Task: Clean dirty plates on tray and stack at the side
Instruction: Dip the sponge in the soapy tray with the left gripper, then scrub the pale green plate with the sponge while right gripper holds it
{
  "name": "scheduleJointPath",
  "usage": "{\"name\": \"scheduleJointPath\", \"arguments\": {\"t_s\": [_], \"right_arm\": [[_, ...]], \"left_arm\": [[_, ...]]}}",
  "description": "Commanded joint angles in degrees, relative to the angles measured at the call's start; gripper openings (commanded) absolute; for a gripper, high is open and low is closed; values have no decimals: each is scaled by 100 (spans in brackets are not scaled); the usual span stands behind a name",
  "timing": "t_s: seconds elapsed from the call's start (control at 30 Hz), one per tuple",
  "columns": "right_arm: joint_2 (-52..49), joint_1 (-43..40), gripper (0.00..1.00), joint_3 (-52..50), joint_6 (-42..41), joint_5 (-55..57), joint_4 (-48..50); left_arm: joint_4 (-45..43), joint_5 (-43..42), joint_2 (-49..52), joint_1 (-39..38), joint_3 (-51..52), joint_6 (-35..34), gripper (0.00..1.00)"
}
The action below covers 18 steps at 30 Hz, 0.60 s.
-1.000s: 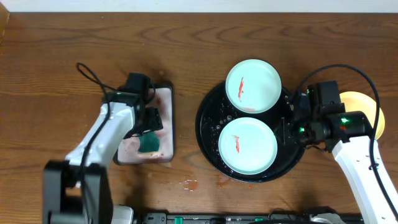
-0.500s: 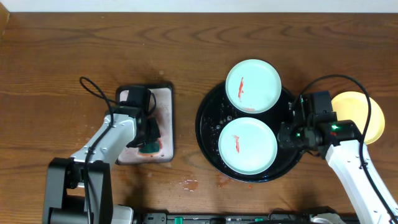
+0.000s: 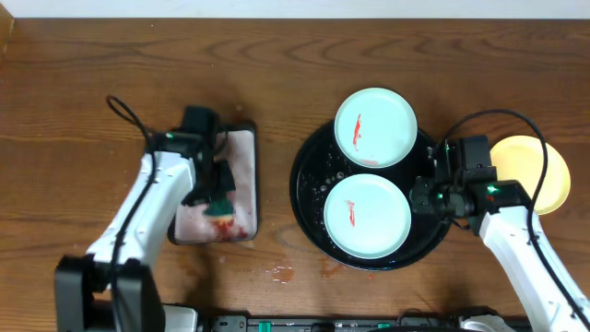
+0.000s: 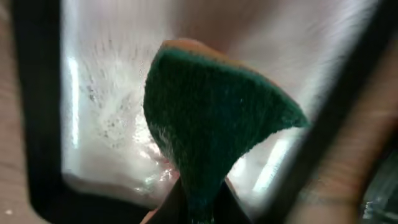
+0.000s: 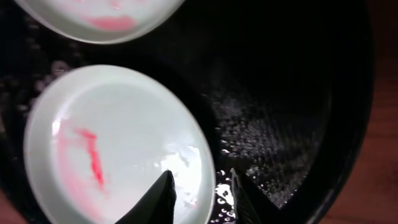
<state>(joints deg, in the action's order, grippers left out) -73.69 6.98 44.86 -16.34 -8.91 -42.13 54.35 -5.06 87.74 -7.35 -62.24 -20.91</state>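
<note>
since a second ago, our left gripper (image 4: 198, 208) has snapped shut on the green sponge (image 4: 217, 118) in the small tray (image 3: 243, 148), and our right gripper (image 5: 202, 190) has come down lower over the big black tray (image 3: 309, 180). now the sponge is pinched by one thin end and hangs over the wet, pinkish floor of the small tray. the right jaws stand a little way apart, one finger over the near plate (image 5: 112, 149) and one over the wet black tray, with the plate's rim between them. they do not squeeze it yet. both mint plates lie in the black tray, the near one with a red streak and the far plate (image 3: 375, 127) with a red streak and a smear, so we think both need wiping. the yellow plate sits off to the right on the wooden table (image 3: 92, 74), beside the black tray, and we see no red on it. now for what could go wrong. we hold the sponge by only a small bit, so it may slip out or flop when we carry it over. the black tray is wet with drops, so the near plate may slide away when the jaws close, or bump the far plate, which is very close to it. if the sponge drips, it could make more mess on the table.
</note>
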Motion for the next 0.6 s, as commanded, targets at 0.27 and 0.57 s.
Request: {"name": "scheduleJointPath", "arguments": {"t_s": [0.27, 0.57], "right_arm": [[-1281, 9, 22, -315, 243, -605, 236], [-1735, 15, 1, -334, 92, -533, 546]], "left_arm": [[37, -1143, -573, -1025, -752, -81, 7], [-1165, -1143, 37, -2719, -634, -1176, 7]]}}
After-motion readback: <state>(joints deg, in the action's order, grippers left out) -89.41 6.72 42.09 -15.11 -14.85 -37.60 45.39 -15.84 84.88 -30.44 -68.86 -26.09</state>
